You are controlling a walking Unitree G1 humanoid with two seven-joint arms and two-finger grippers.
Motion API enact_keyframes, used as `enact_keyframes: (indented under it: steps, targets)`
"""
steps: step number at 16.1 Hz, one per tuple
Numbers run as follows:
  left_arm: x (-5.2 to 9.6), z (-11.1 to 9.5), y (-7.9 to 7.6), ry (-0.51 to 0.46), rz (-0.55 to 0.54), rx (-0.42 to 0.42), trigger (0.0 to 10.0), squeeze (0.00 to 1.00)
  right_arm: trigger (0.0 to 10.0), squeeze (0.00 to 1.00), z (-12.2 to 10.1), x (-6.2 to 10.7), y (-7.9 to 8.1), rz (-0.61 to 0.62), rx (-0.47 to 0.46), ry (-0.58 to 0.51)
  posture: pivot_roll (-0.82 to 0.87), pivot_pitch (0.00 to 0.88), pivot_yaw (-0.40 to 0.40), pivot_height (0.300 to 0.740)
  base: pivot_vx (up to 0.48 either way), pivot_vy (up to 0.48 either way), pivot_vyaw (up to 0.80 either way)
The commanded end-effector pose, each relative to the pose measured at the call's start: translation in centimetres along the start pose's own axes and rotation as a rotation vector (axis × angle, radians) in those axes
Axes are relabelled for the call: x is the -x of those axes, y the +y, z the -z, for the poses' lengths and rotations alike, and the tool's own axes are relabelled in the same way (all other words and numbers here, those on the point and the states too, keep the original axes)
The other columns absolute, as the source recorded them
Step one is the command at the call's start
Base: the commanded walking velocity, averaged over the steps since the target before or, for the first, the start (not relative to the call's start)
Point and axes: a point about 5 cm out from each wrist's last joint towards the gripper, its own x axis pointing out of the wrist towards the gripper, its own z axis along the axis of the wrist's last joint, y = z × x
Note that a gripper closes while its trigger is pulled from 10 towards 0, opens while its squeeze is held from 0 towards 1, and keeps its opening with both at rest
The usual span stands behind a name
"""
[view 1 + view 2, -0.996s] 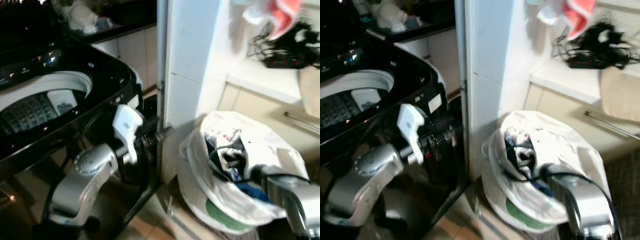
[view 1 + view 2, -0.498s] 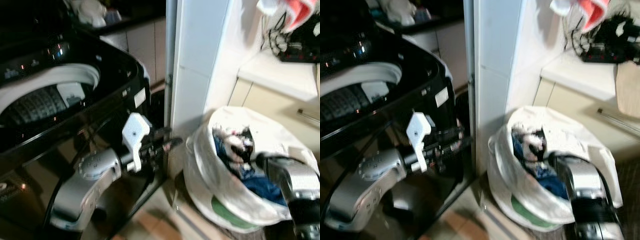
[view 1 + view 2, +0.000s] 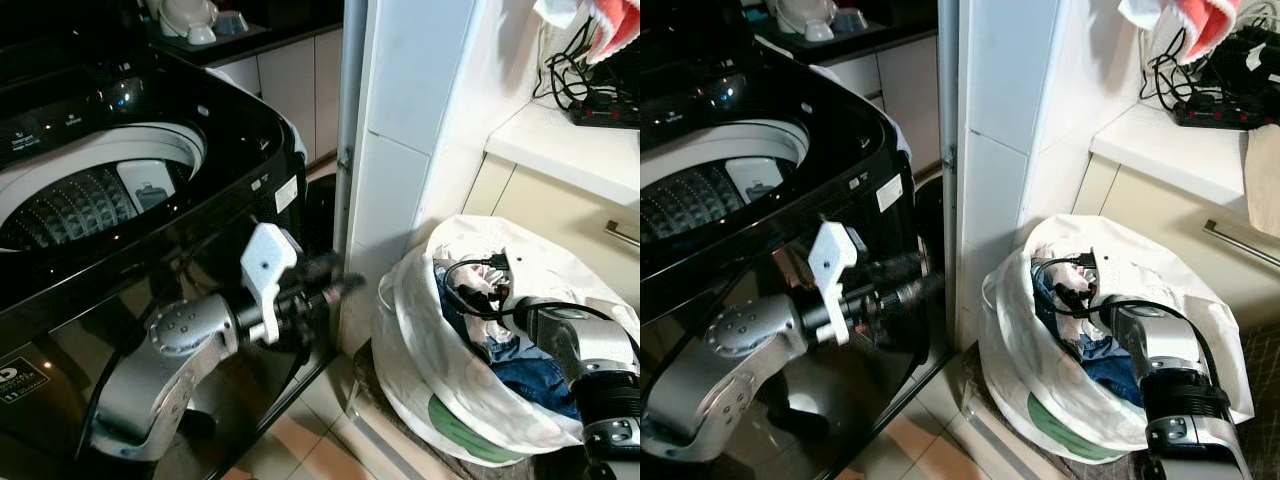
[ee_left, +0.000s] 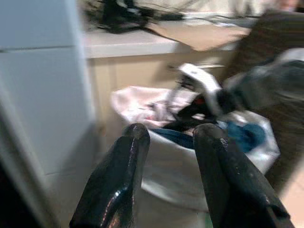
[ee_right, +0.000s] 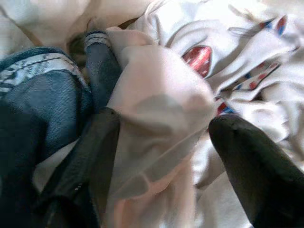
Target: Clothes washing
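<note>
Currently the right pincer [image 5: 161,142] is down inside the white laundry bag [image 3: 420,360] on the floor, beside the tiled pillar [image 3: 400,150]. Its fingers [image 5: 247,161] are spread wide, straddling a pale pink garment [image 5: 156,123] with one finger on each side; not closed on it. Blue denim [image 5: 42,95] lies just beside one finger, and a white cloth with red and blue print [image 5: 228,61] beside the other. Left pincer [image 4: 171,156] hangs in front of the black washer [image 3: 150,200], fingers parted a little, holding nothing, pointing toward the bag. Washer lid is up; drum [image 3: 70,205] visible. Table [image 3: 570,150] behind the bag carries black cables [image 3: 590,80].
</note>
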Motion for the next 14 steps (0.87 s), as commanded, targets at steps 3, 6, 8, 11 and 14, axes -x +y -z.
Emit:
enact_keyframes:
  steps: [3,6,8,11,14]
  targets:
    - [0.0,0.2,-1.2,0.048,0.113,0.007,10.0,0.00,10.0,0.99,0.6,-0.8,0.2,-0.019,-0.049,0.041,-0.08,0.000,0.004,0.740,0.000,0.000,0.00]
    - [0.2,0.4,-1.5,0.084,0.155,0.010,10.0,0.00,10.0,0.00,2.5,-1.5,0.7,-0.047,-0.036,0.136,-0.07,0.000,0.004,0.740,0.000,0.000,0.00]
    - [0.2,0.4,-1.4,0.085,0.149,0.006,10.0,0.00,5.3,0.00,3.4,-1.8,0.7,-0.038,-0.047,0.160,-0.07,0.000,0.002,0.740,0.000,0.000,0.00]
    - [0.2,0.3,-1.4,0.087,0.147,0.003,10.0,0.00,0.0,0.00,3.6,-1.9,0.6,-0.031,-0.071,0.155,-0.07,0.000,0.002,0.740,0.000,0.000,0.00]
    - [0.3,0.3,-1.4,0.088,0.152,0.005,10.0,0.00,0.0,0.00,3.5,-1.9,0.3,-0.026,-0.078,0.138,-0.07,0.000,0.002,0.740,0.000,0.000,0.00]
